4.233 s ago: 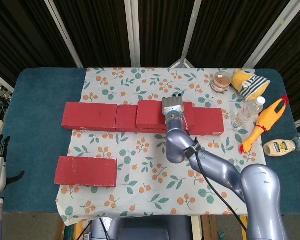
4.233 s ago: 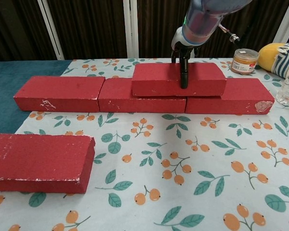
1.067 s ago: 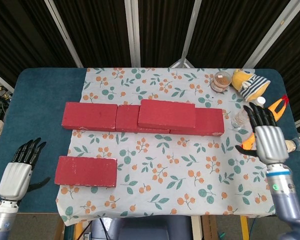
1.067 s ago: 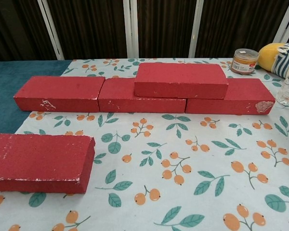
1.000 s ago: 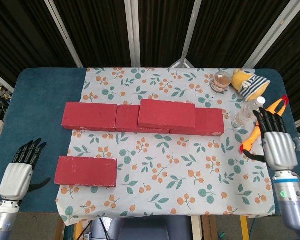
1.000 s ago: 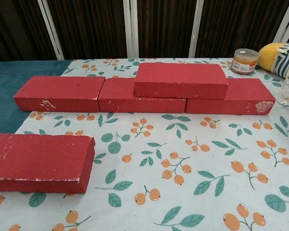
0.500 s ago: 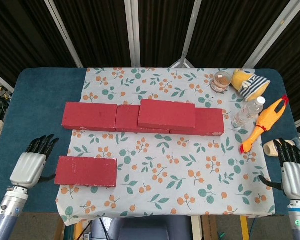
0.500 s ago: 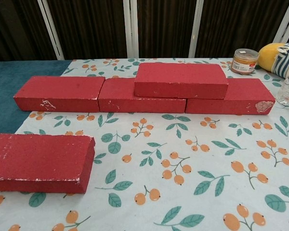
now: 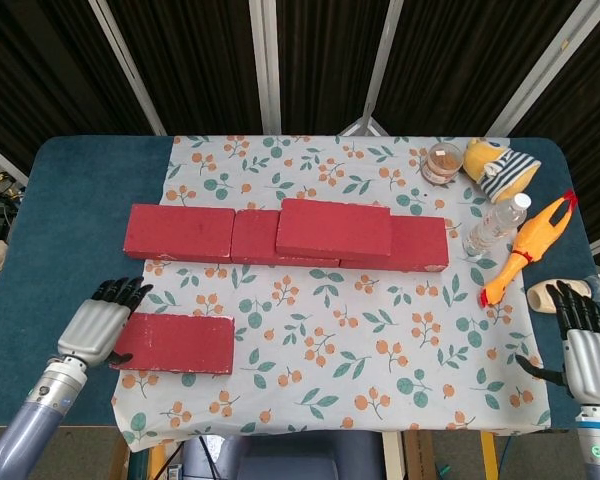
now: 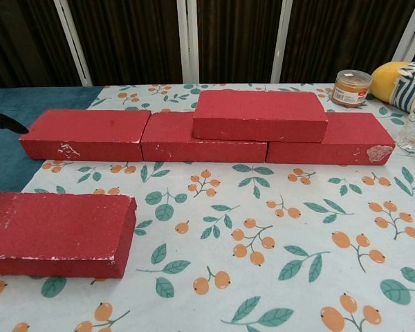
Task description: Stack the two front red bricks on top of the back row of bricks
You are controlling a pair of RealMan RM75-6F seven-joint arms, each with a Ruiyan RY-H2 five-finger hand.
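While your left hand (image 9: pixel 98 328) sits at the left end of the lone red rectangular brick (image 9: pixel 176 343) on the front of the floral tablecloth (image 9: pixel 320 330), it holds nothing — its dark fingers (image 9: pixel 120 292) are spread and point away from you, just beyond the brick's far-left corner. Whether the thumb touches the brick's end you cannot tell from the head view. In the chest view only a dark fingertip shows at the left edge, above the teal table (image 10: pixel 7 117).

Your right hand (image 9: pixel 583 350) is well apart from all the bricks, at the right edge of the table past the cloth, fingers apart and empty. It lies just in front of a small mayonnaise bottle (image 9: pixel 555 296) lying on its side.

One red brick (image 9: pixel 333 228) already lies flat on the back row of three red bricks (image 9: pixel 180 232), straddling the seam between the middle and right ones; the left brick of that row is bare on top. The front brick lies flat, parallel to the row, towards its left end.

At the far right you have a small brown-lidded jar (image 9: pixel 442 162), a yellow plush toy with a striped band (image 9: pixel 494 165), a clear plastic water bottle (image 9: pixel 495 225) and a yellow rubber chicken (image 9: pixel 528 247).
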